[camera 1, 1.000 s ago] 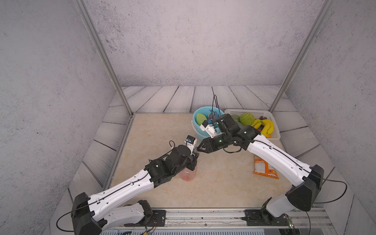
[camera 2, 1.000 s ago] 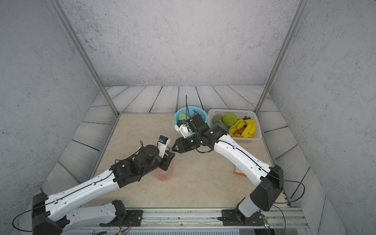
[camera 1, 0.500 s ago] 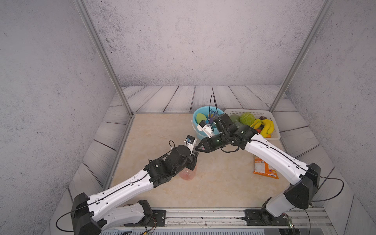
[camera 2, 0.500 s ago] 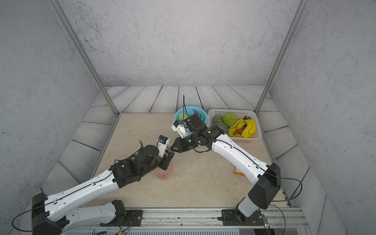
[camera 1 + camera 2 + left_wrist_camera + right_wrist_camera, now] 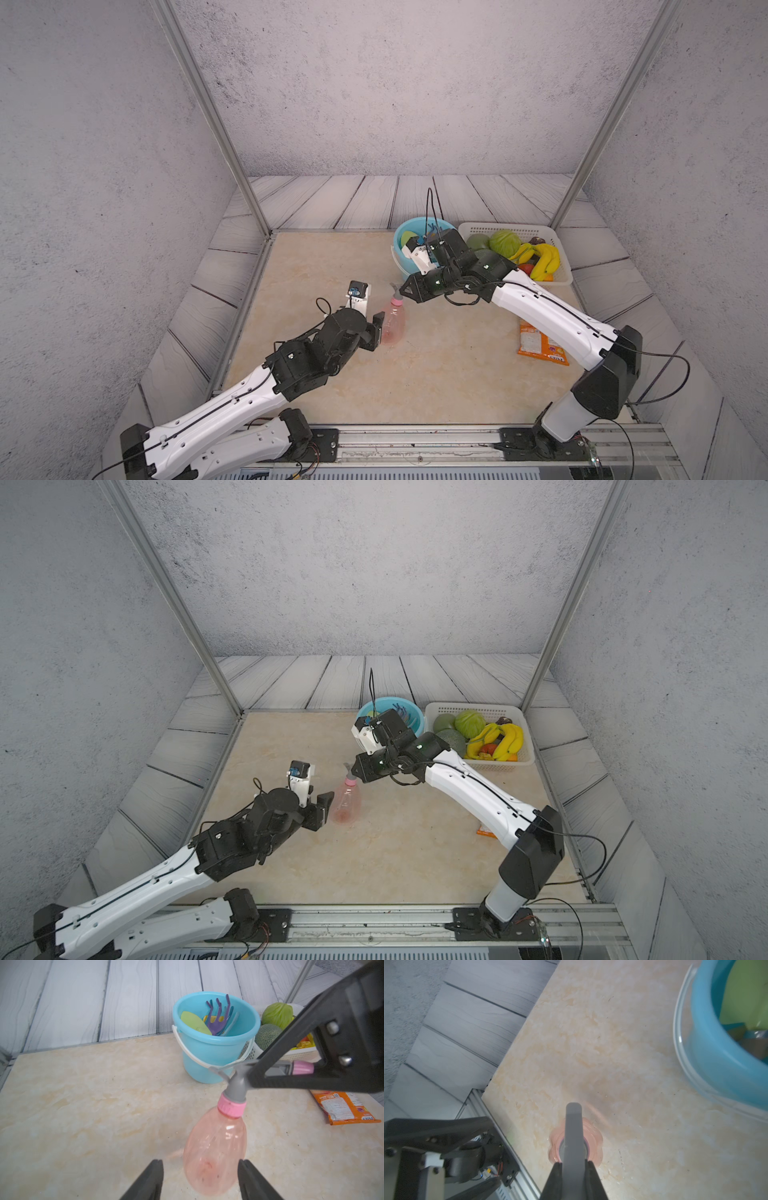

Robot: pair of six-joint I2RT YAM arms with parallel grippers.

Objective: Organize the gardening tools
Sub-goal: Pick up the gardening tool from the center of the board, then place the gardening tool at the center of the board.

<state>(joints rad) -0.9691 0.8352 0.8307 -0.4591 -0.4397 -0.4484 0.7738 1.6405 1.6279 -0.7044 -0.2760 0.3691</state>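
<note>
open tabletop (image 5: 316, 266) around spray bottle (image 5: 392, 322), bucket (image 5: 212, 1049) and basket (image 5: 511, 227) crowding far edge

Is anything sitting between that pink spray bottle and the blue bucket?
Nothing visible: only bare tabletop lies between the pink spray bottle and the blue bucket. The right gripper is clamped on the bottle's grey head.

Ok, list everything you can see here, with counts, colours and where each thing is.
bottle: one, pink, mid-table
bucket: one, light blue, back of table
rakes: two, purple and blue, in bucket
trowel: one, green, in bucket
scoop: one, yellow, in bucket, mostly hidden
basket: one, white, beside bucket
fruit: several, green, yellow, red, in basket
packet: one, orange, flat on table's right side
left gripper: one, black, open, at bottle's base
right gripper: one, black, shut on bottle's grey head
</note>
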